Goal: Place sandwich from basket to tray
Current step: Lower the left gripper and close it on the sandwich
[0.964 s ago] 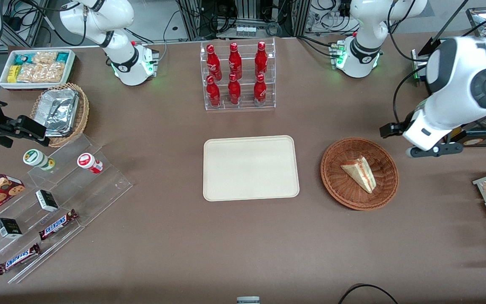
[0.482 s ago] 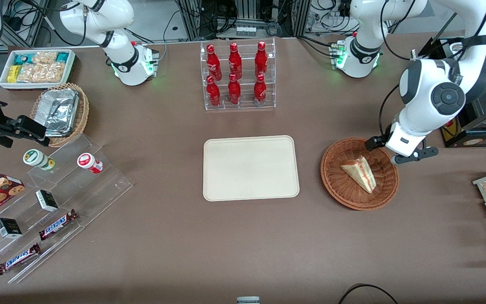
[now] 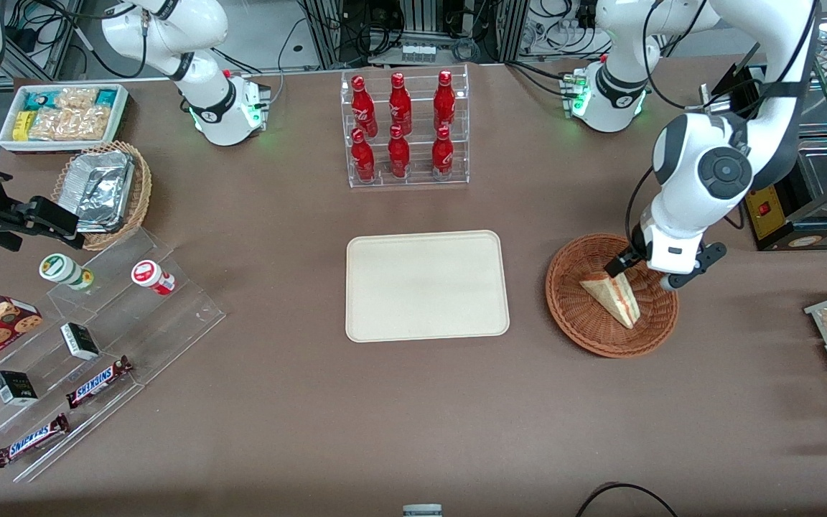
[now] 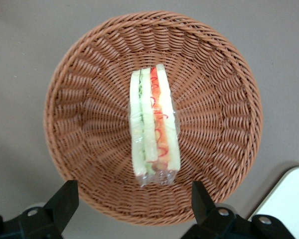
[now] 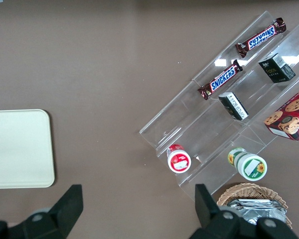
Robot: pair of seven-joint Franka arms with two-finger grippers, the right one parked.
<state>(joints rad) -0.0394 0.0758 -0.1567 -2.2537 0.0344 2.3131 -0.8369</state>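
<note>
Brown worktop carries the basket, with the gripper poised well above its rim, spread wide and holding nothing. Directly below it the sandwich lies on edge in the basket's middle (wrapped in clear film, it seems). Slippery film or soft bread could let it slide or squash if the fingers close off-centre. The tray sits well apart.

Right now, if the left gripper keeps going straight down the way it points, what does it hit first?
Most likely the sandwich: the open gripper hangs above the basket with the wedge roughly between its fingers. Height above it is unclear.
</note>
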